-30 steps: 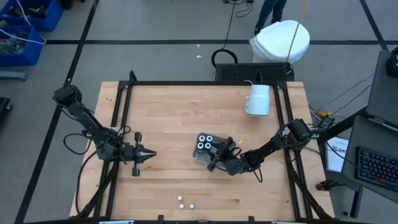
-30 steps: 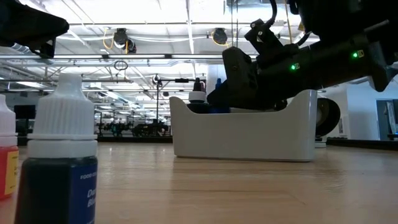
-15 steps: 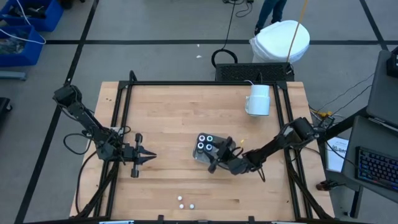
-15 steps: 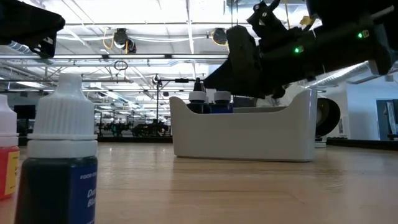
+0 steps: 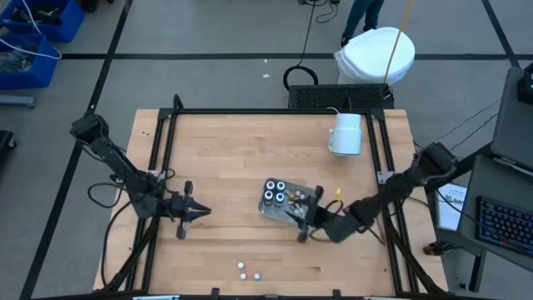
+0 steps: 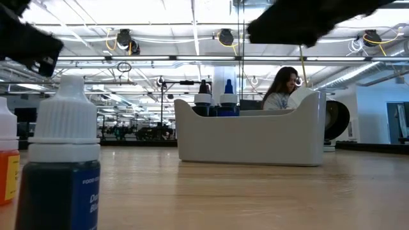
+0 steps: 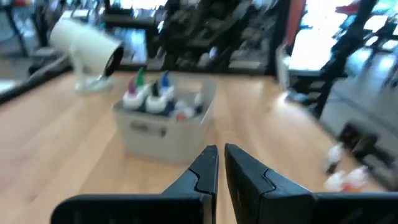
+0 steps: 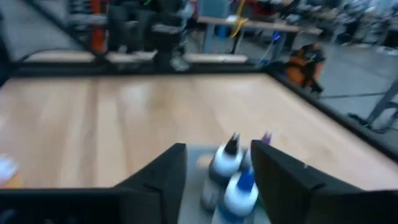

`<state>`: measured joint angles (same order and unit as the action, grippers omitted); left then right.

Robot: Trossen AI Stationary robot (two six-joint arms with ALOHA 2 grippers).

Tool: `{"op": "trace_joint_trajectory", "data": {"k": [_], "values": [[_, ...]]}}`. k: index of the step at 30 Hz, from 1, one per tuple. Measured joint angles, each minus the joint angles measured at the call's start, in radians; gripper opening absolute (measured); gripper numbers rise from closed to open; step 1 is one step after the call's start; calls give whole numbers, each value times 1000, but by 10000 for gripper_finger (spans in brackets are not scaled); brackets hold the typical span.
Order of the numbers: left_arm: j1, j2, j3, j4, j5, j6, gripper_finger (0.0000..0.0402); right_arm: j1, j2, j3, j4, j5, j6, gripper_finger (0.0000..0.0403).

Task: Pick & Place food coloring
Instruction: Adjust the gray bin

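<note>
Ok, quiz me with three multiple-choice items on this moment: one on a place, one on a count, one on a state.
1. Where is the large white mug?
A. far right part of the wooden table
B. near left corner
C. inside the tray

2. How many small bottles stand loose near the table's front edge?
A. none
B. three
C. eight

3. How do the left gripper's jaws stand?
A. wide open
B. shut, empty
C. shut on a bottle

Answers: 1 A, the high view shows it lying there. 2 B, three white caps show there from above. 3 B, the left wrist view shows its jaws together, nothing between them.
</note>
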<state>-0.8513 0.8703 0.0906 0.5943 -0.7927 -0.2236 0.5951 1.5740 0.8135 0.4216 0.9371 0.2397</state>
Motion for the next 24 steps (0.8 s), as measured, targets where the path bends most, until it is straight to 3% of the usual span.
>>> {"op": "trace_joint_trajectory", "data": {"k": [3, 5, 7, 10, 17, 24], "values": [[45, 0, 0, -100, -27, -125, 37, 53, -23, 0, -180, 0, 139, 83], [80, 13, 0, -150, -26, -199, 37, 80, -24, 0, -233, -14, 209, 34], [110, 49, 0, -167, -14, -247, 32, 102, -26, 0, -241, -71, 248, 10], [150, 147, 0, -130, -8, -284, 8, 138, -25, 0, -265, -105, 322, 5], [265, 418, 7, 135, 33, -313, 4, 247, -26, 0, -389, -108, 381, 1], [394, 660, 135, 134, 82, -362, 3, 309, -25, 0, -556, -235, 584, 1]]}}
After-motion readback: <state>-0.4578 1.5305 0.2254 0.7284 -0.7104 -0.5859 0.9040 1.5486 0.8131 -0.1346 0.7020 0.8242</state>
